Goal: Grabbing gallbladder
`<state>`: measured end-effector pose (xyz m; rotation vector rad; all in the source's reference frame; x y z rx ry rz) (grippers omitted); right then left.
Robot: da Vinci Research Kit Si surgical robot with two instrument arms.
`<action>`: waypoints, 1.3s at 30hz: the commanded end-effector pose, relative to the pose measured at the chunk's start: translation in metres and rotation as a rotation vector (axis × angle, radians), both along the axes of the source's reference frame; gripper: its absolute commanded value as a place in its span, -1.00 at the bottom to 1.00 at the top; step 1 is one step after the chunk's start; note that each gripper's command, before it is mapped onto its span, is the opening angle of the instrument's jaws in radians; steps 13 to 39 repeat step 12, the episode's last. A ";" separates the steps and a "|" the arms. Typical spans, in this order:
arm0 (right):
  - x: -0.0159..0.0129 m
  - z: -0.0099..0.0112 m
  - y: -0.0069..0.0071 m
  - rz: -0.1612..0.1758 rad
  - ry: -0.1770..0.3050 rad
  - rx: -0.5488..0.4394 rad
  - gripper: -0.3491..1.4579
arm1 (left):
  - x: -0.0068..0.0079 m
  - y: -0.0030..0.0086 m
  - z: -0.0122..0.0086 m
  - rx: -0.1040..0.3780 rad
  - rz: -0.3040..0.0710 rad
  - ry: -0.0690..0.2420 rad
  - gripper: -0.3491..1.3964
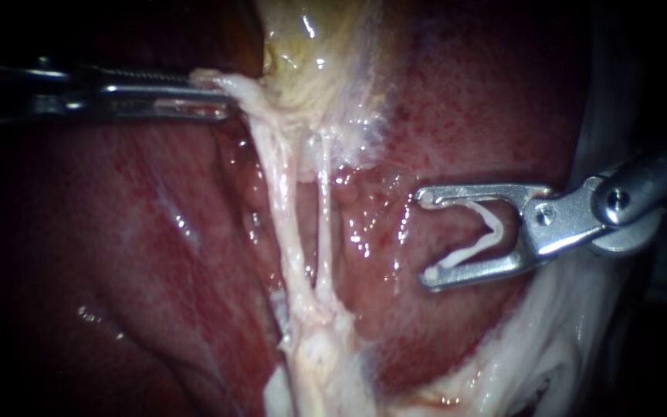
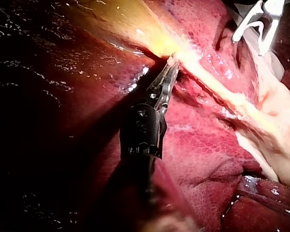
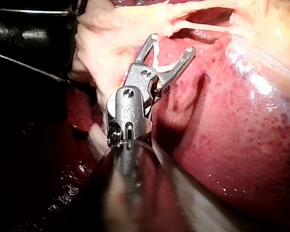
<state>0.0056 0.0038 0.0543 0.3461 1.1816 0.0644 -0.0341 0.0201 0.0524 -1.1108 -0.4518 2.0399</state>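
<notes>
1. The gallbladder [image 1: 310, 69] is lying at the upper middle of the endoscope view. It is showing as a pale yellow, glossy sac that is narrowing downward into whitish, stringy tissue.
2. The left instrument [image 1: 221, 96] is coming in level from the left. Its slim, toothed jaws are clenching on the pale flap at the gallbladder's lower edge. In the left wrist view the left instrument [image 2: 172, 62] is lying with its jaws together, pinching a nub of that tissue at their tip, just beside the yellow gallbladder [image 2: 130, 29].
3. Two tubes [image 1: 283, 216] are running down from the narrow end, thin, white and taut. They are lying side by side with a slit of red showing between them, and are merging lower down into a thicker, fatty white band.
4. The right instrument [image 1: 426, 235] is entering from the right and hovering over the liver [image 1: 465, 100], apart from the tubes. Its bright metal jaws are standing wide apart like a fork.
5. A clip [image 1: 492, 228] is sitting inside that fork, white and V-shaped. One leg is resting against each jaw and the bend is pointing toward the hinge, so these jaws are grasping the clip and no tissue. The right wrist view is showing the same right instrument [image 3: 172, 43] and clip [image 3: 157, 58].
6. The liver is spreading around everything, dark red, wet, finely speckled and glinting.
</notes>
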 end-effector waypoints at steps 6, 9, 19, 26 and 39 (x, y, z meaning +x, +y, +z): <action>0.0000 0.0000 0.0000 0.000 0.000 0.000 -0.06 | 0.0003 -0.0002 -0.0002 -0.005 -0.018 0.012 -1.00; 0.0000 0.0000 0.0000 0.000 0.000 0.000 -0.06 | 0.0003 -0.0002 -0.0002 -0.004 -0.018 0.012 -1.00; 0.0000 0.0000 0.0000 0.000 0.000 0.000 -0.06 | 0.0002 -0.0003 0.0000 -0.004 -0.018 0.011 -1.00; 0.0000 0.0000 0.0000 0.000 0.000 0.000 -0.06 | 0.0002 -0.0003 0.0000 -0.004 -0.018 0.011 -1.00; 0.0000 0.0000 0.0000 0.000 0.000 0.000 -0.06 | 0.0002 -0.0003 0.0000 -0.004 -0.018 0.011 -1.00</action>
